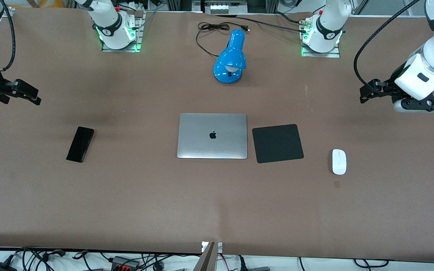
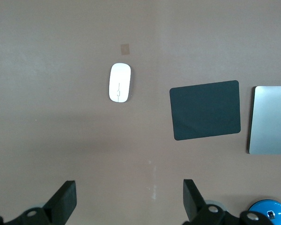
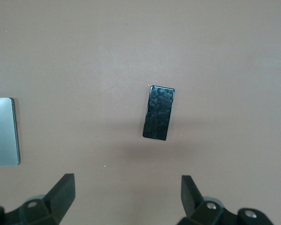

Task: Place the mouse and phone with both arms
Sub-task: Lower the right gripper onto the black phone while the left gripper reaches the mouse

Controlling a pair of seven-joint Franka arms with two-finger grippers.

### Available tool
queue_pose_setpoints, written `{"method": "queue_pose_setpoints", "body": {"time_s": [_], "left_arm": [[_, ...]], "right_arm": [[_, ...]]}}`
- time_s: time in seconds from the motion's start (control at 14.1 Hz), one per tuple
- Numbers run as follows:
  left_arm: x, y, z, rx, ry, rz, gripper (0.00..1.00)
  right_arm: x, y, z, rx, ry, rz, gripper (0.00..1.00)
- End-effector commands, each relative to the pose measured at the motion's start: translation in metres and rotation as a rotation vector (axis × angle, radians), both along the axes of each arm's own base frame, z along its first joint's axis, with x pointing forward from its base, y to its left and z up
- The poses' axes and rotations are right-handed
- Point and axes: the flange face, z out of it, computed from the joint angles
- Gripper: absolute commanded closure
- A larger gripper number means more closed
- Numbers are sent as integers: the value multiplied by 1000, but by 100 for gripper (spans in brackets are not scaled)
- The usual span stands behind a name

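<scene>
The white oval mouse (image 1: pixel 339 162) lies on the brown table toward the left arm's end; it also shows in the left wrist view (image 2: pixel 120 83). The slim black phone (image 1: pixel 80 144) lies toward the right arm's end, and shows in the right wrist view (image 3: pixel 159 112). My left gripper (image 1: pixel 364 94) hangs over bare table at its end, open and empty (image 2: pixel 129 192). My right gripper (image 1: pixel 35 96) hangs over bare table at its end, open and empty (image 3: pixel 126 185). Neither touches anything.
A closed silver laptop (image 1: pixel 212 136) lies at the table's middle. A square black mat (image 1: pixel 277 143) lies beside it, between laptop and mouse. A blue desk lamp (image 1: pixel 231 58) with its cable stands farther from the front camera than the laptop.
</scene>
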Motion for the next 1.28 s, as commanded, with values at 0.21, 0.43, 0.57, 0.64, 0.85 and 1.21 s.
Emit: {"method": "queue_pose_setpoints", "body": {"time_s": [0.21,0.43,0.57,0.64,0.85,1.21], "left_arm": [[-4,-2,8,9,0,-23,0],[0,-2,-1,9,17,-8,0],[5,-2,-10,-3,26,-8,0],[10,-4,-17,-21,37,-6,0],[40,1,-51,-49,80,12,0],[86,10,-164,-56,118,4,0]], "right_arm": [[-4,-1,3,3,2,13,0],[-1,-1,-4,3,13,13,0],[7,0,-19,4,36,14,0],[10,-2,-26,-5,42,14,0],[26,-4,-61,-18,62,15,0],[47,-24,-174,-29,135,-75,0]]}}
